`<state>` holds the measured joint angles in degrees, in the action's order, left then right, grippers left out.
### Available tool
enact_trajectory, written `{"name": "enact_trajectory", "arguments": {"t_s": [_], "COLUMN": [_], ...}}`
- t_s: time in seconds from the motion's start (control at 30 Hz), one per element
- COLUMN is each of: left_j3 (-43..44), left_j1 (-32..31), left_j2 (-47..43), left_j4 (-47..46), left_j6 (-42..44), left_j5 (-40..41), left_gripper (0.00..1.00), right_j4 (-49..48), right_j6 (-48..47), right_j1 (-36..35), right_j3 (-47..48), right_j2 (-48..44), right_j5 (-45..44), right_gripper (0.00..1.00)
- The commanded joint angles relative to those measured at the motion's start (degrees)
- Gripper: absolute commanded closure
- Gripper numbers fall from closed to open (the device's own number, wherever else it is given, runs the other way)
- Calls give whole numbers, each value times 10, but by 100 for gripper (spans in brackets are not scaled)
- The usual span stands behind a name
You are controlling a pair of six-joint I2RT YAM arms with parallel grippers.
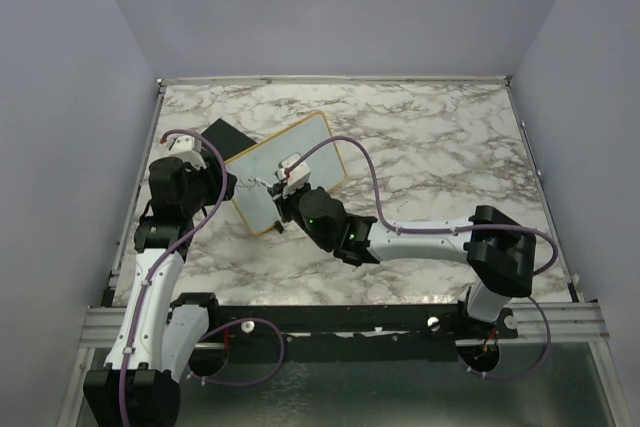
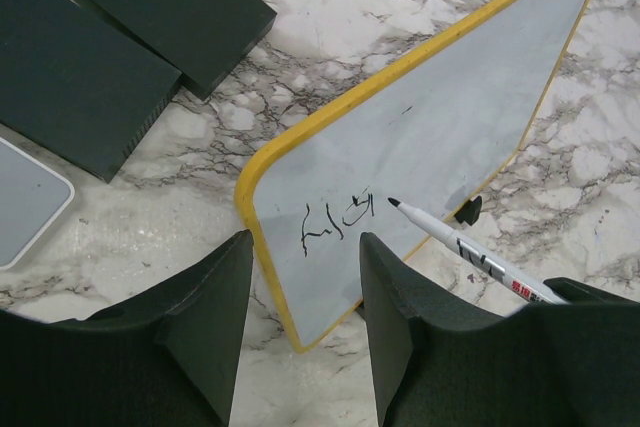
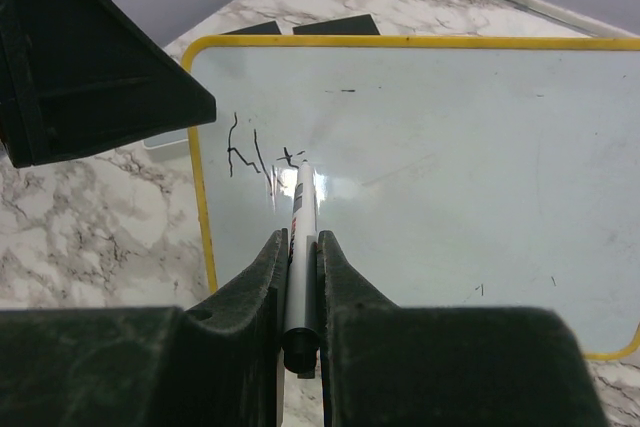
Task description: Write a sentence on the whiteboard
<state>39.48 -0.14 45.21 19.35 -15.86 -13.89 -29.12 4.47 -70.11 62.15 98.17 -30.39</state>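
Note:
The whiteboard [image 1: 310, 142] with its yellow-orange frame lies at an angle on the marble table's left half; it also shows in the wrist views [image 2: 440, 117] [image 3: 450, 177]. A few dark handwritten strokes of the sentence [image 2: 335, 219] [image 3: 255, 157] sit near its left end. My right gripper [image 3: 298, 237] [image 1: 280, 190] is shut on a white marker [image 3: 303, 212] [image 2: 470, 252], whose black tip is at the board just right of the strokes. My left gripper [image 2: 305, 247] [image 1: 232, 187] is open, its fingers by the board's left edge; contact cannot be told.
Two flat black blocks [image 2: 160, 7] [image 2: 70, 77] lie beyond the board's left end, one showing from above [image 1: 222, 137]. A light grey panel with a rounded corner [image 2: 25, 197] lies beside them. A black foot [image 2: 468, 212] sticks out under the board's edge. Purple walls enclose the table.

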Motion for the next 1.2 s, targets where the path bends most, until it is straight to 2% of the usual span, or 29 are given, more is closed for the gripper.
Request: {"name": "enact_trajectory", "arguments": {"t_s": [0.0,1.17], "left_j3": [-6,-7], "left_j1": [-4,-4], "left_j2": [-6,-8], "left_j4": [-6,-5], "left_j6": [-1,-2], "left_j5": [5,2], "left_gripper": [51,51], "right_j4": [-16,-13], "right_j6": [-6,-15], "right_j1": [3,12], "right_j3": [22,35], "right_j2": [19,38], "right_j5": [11,-10], "right_gripper": [100,100]}}
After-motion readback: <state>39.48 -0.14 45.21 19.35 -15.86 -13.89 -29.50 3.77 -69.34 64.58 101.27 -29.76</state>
